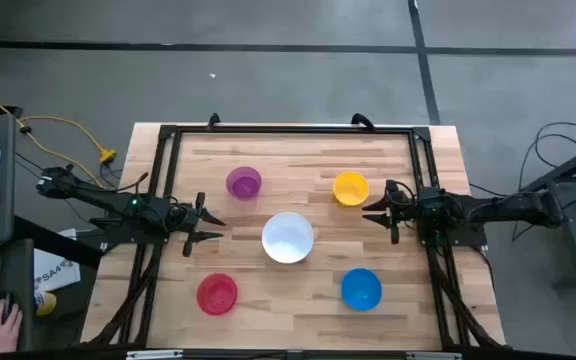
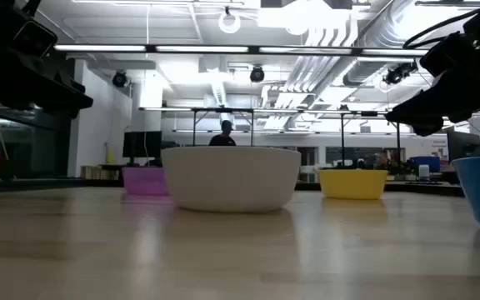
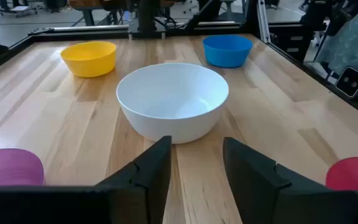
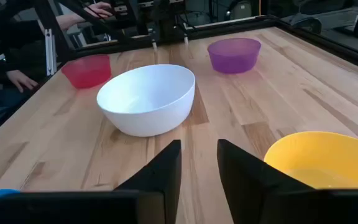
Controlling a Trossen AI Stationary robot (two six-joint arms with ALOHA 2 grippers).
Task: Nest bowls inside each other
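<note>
The left pincer hung over the light wooden desk with its fingers apart, holding nothing. Straight ahead of it, just beyond its tips, sat the round white plastic bowl. The small purple plastic bowl stood near it on one side and the red-pink plastic bowl on the other, both apart from it. The right pincer faced the white bowl from the opposite edge, its fingers likewise spread and empty. The yellow plastic bowl lay just beside that pincer, and the blue plastic bowl sat well apart from it. All five bowls stood separate and upright.
</note>
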